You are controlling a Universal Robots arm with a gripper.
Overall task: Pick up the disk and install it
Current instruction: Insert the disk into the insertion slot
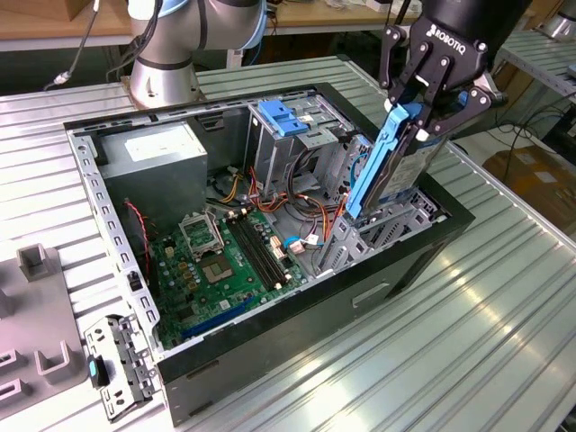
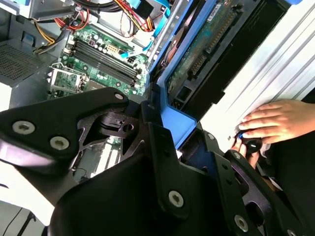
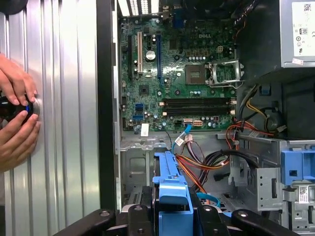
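Your gripper (image 1: 428, 115) is clamped on the disk (image 1: 400, 171), holding it on edge and tilted over the bay (image 1: 396, 225) at one end of the case (image 1: 297, 324). If it goes down skewed, its rail (image 1: 372, 171) may catch the bay wall or snag the cables (image 1: 315, 211) beside it.

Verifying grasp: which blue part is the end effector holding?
The blue-railed disk, upright in the end effector; the blue latch sits free atop the drive cage.

Black pincer (image 1: 421, 124) with silver screws (image 2: 176, 198); silver arm (image 1: 166, 49), light-blue joint caps (image 1: 256, 25)
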